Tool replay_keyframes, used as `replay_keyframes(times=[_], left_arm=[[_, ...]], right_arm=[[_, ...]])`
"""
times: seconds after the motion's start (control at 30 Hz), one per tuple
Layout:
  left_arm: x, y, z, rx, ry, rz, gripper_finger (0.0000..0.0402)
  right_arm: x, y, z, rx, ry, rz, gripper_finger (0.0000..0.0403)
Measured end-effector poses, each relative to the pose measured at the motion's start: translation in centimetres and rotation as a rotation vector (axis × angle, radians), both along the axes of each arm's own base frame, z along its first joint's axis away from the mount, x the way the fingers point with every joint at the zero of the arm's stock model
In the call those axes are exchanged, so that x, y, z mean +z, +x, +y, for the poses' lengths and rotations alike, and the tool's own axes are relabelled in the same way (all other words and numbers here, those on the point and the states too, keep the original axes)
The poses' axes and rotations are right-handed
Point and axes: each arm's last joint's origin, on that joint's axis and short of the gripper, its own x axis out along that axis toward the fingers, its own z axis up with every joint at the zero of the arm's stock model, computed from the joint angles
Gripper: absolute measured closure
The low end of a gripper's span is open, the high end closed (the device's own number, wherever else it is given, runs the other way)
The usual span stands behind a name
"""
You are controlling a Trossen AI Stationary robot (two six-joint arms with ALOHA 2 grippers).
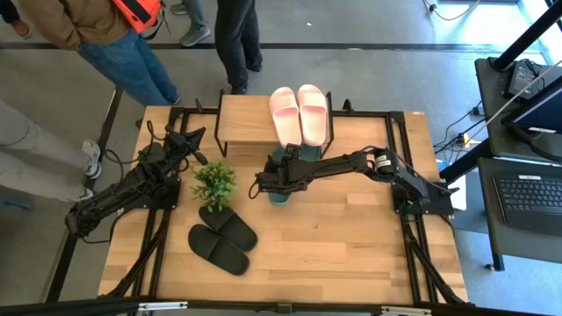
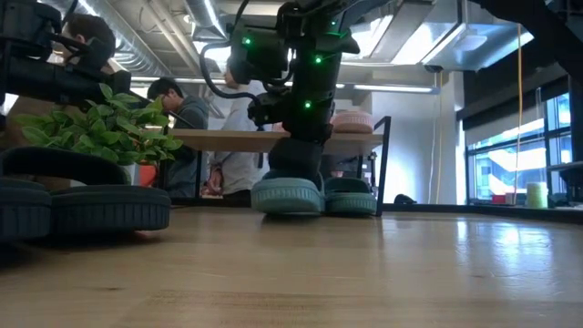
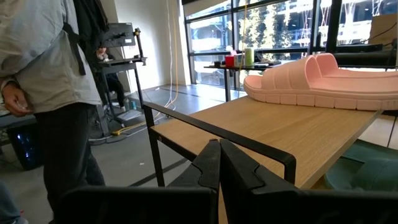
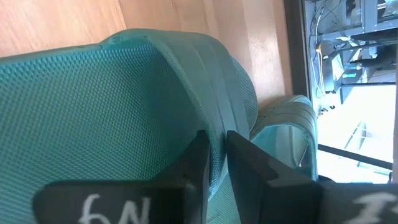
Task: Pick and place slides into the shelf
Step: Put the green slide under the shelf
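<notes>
Green slide point(image 4: 124, 112) strap pinched in right claw point(image 4: 214, 155)

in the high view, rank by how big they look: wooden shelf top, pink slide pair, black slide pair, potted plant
1. Light wooden shelf top board
2. Pale pink rubber slide pair and black rubber slide pair: look alike, not ranked apart
3. Small green potted plant

Grey concrete floor point(image 1: 351, 26), big windows point(image 2: 510, 164) letting daylight in, strip lights point(image 2: 214, 18) overhead, a laptop desk point(image 1: 531, 197) off to the side.
</notes>
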Motion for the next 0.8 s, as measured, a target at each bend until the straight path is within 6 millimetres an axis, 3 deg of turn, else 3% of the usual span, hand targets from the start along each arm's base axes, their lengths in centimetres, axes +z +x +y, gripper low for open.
replay_keyframes(times=[0.8], left_arm=[[0.00,0.00,0.00,0.000,0.000,0.000,0.0401]], right_arm=[[-0.04,-0.15,0.09,0.024,0.039,0.034,0.0346]])
